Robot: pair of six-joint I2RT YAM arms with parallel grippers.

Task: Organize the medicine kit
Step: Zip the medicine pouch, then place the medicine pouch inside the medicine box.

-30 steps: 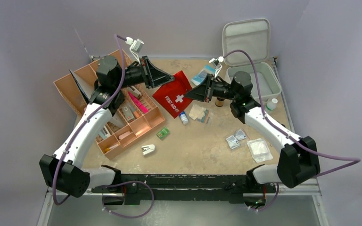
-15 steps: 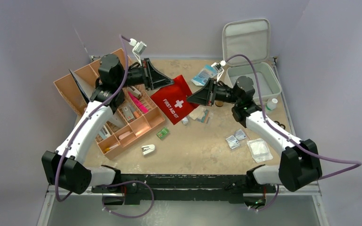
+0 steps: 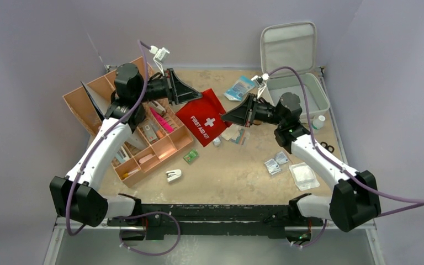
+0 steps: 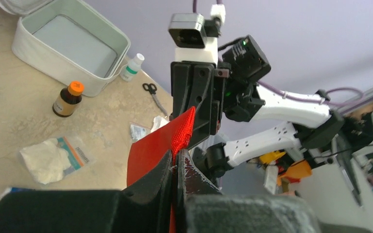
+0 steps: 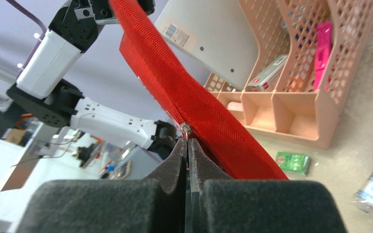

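The step in hand looks like unzipping the red pouch [image 3: 201, 117], which both arms hold up off the table [image 3: 237, 165] between them. The left gripper [image 4: 176, 165] is clenched on a corner of the pouch, its fingers pressed together with red mesh pinched between them. The right gripper [image 5: 187, 145] is likewise clamped tight, its fingertips meeting right at the zip pull [image 5: 184, 128] on the pouch's edge; the tab itself is hidden between the pads, so the hold on it is a judgement. The next move would call for the right gripper to draw the pull along the zip while the left keeps the fabric taut and steady. The kit [image 3: 323, 102] sits at the far right of the table, lid raised, well apart from both grippers.
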